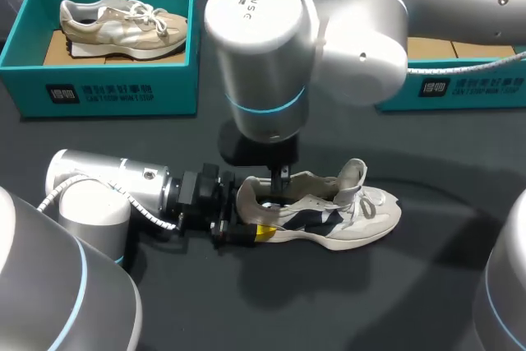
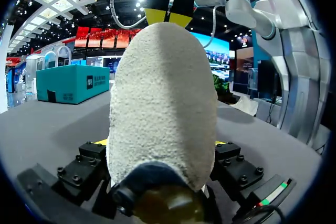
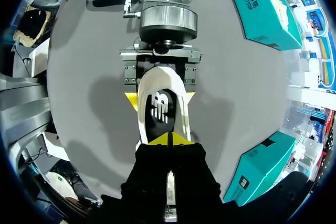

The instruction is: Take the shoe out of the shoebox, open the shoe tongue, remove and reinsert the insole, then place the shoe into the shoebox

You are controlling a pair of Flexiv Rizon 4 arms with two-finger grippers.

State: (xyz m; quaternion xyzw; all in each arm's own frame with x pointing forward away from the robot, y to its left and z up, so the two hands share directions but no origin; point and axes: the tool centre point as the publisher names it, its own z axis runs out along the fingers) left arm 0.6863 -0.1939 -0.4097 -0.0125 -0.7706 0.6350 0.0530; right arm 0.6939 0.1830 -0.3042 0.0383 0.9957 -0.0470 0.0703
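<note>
Cream and navy suede sneaker (image 1: 345,211) sits upright on the dark grey counter (image 1: 329,302), out of any box, toe to your right. Your left arm's fingers (image 3: 131,99) clamp its heel from both sides, likely to steady it. Your right arm's fingers (image 3: 161,140) are pressed together, tips down at the black logo insole (image 3: 160,109); can't tell if they pinch it. Count: two sneakers, the beige sneaker (image 1: 115,22) inside a teal cardboard shoebox (image 1: 107,92); two boxes, second teal shoebox (image 1: 468,88) far right.
</note>
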